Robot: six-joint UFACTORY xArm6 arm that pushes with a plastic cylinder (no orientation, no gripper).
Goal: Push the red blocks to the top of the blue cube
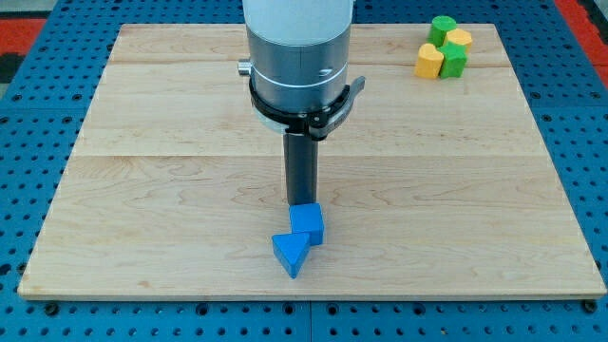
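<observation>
A blue cube point(308, 224) sits on the wooden board near the view's bottom middle. A blue triangular block point(291, 253) lies just below and left of it, touching it. My tip point(302, 203) stands right at the cube's top edge, at or against it. No red blocks show anywhere in the view; the arm's grey body point(296, 52) hides part of the board's top middle.
A cluster of two green blocks point(442, 28) point(454, 60) and two yellow blocks point(429, 61) point(460, 39) sits at the board's top right corner. The wooden board point(142, 190) lies on a blue pegboard surface.
</observation>
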